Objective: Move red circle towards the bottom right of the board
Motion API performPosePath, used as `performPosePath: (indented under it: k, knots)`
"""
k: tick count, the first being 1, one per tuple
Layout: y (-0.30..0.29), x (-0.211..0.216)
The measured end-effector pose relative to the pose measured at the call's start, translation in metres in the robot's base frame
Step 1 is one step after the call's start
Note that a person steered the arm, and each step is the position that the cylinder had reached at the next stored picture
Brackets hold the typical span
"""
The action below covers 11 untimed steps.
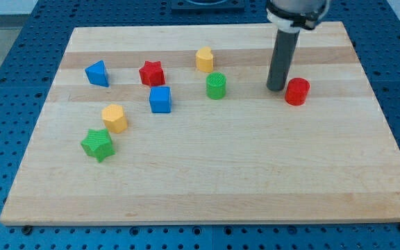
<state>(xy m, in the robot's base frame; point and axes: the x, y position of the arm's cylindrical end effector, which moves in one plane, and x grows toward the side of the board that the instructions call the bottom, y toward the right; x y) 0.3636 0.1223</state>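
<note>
The red circle is a short red cylinder on the wooden board, in the upper right part. My tip rests on the board just to the left of the red circle, a small gap apart, at about the same height in the view. The dark rod rises from it toward the view's top.
Left of my tip are a green cylinder and a yellow block. Further left are a red star, a blue cube, a blue triangle, a yellow hexagon and a green star.
</note>
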Motion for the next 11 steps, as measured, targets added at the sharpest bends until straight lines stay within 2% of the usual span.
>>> performPosePath:
  k: [1, 5, 7, 9, 10, 11]
  knots:
    - [0.022, -0.012]
    - [0.032, 0.121]
    - [0.034, 0.165]
    - [0.052, 0.188]
    - [0.035, 0.182]
    - [0.007, 0.129]
